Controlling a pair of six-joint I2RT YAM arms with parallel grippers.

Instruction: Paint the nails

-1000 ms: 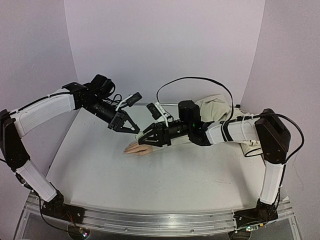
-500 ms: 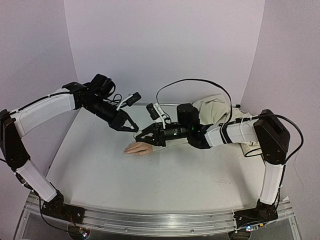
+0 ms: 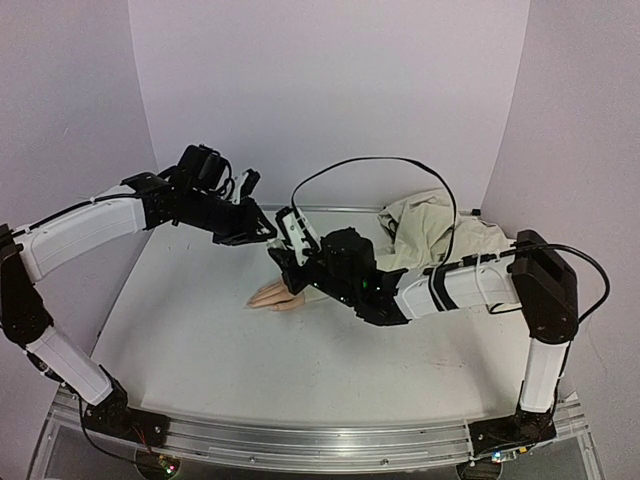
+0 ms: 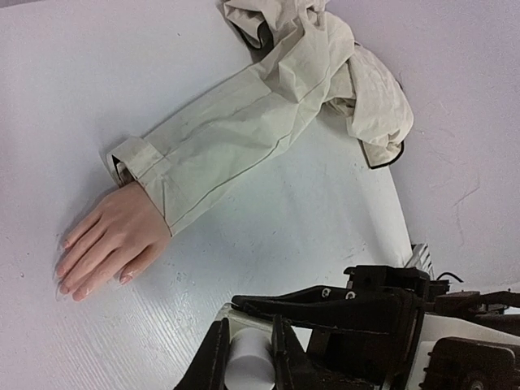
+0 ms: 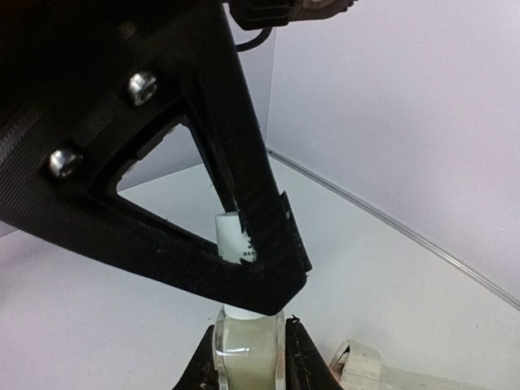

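From above, the right gripper (image 3: 283,258) has rolled and risen to meet the left gripper (image 3: 262,233) near the fake hand (image 3: 272,297), which lies flat on the table (image 3: 300,370). Left wrist: jaws clamped on a white cap (image 4: 248,357); the nails (image 4: 69,280) look bare. Right wrist: jaws now shut on the bottle (image 5: 248,349) (just closed), ready for uncapping, I judge.

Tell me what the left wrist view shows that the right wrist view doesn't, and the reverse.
Left wrist only: the peach fake hand lying flat on the table. Right wrist only: the pale bottle body clamped in the right gripper. Both: the white cap, pinched in the left gripper.
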